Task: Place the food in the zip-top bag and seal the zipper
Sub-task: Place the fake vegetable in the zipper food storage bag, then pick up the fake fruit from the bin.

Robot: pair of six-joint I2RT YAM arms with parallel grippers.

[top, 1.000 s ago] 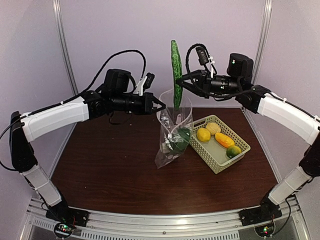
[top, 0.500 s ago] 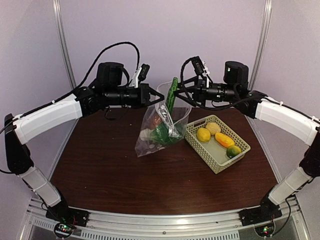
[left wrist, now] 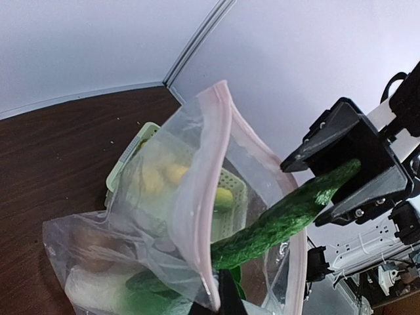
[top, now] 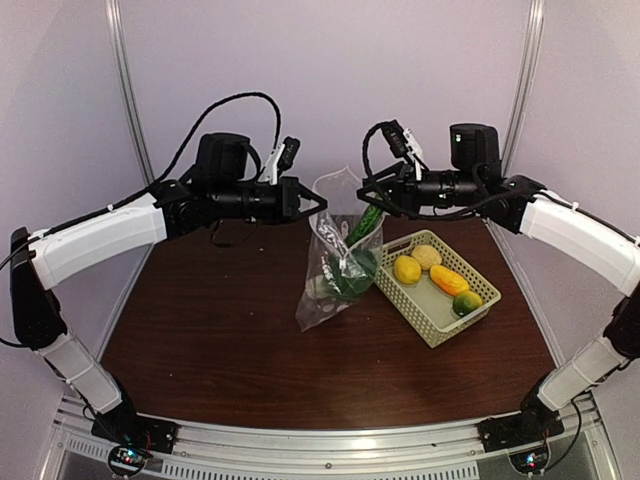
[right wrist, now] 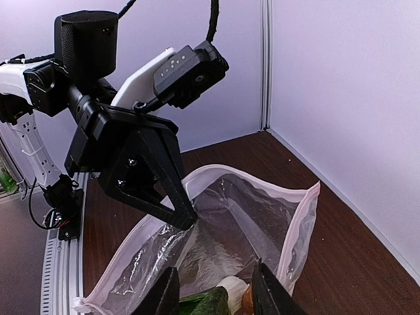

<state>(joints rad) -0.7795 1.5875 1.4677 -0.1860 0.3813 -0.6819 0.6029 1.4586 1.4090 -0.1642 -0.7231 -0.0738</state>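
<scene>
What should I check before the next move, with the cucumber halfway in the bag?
1. Left hand is shut on the bag rim: ok.
2. Bag mouth is held open: ok.
3. Lower end of the cucumber is inside the bag: ok.
4. Right hand has released the cucumber: cannot tell; its top sits between the fingers.
5. All food is in the bag: not ok; four pieces lie in the basket.
6. Zipper is sealed: not ok.

White-shelled arms (top: pixel 100 238), black joints, looping black cables (top: pixel 241 96); the left claw (top: pixel 322 207) and right claw (top: pixel 365 196) are black.
</scene>
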